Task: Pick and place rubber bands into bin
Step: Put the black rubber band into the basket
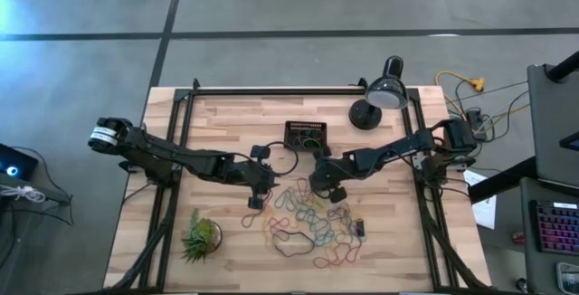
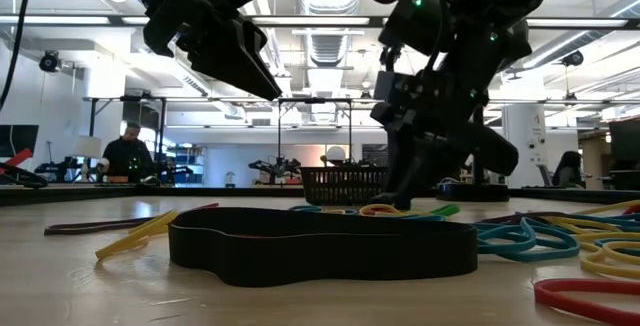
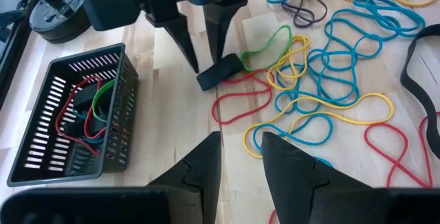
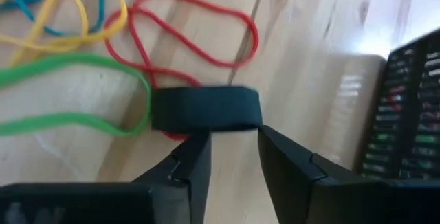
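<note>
Many coloured rubber bands (image 1: 312,221) lie loose on the wooden table. The black slotted bin (image 1: 306,137) stands beyond them with red and green bands (image 3: 86,110) inside. My right gripper (image 4: 230,138) points steeply down, open, its fingertips (image 3: 196,62) at a short, wide black band (image 4: 206,108). That band lies flat across a red band (image 4: 189,31), beside a green one (image 4: 69,90). My left gripper (image 3: 240,145) hovers above the table just left of the pile, open, with nothing between its fingers. My right gripper comes from above at the near long edge (image 4: 206,126) of the short black band, one finger near the middle of that edge, the other near one end. The band lies flat on the table. Whether the fingertips touch it, I cannot tell.
A black desk lamp (image 1: 380,100) stands at the far right beside the bin. A spiky green plant (image 1: 201,236) sits near the front left corner. A large black band (image 2: 320,246) lies at the pile's near side. Bare wood shows left of the pile.
</note>
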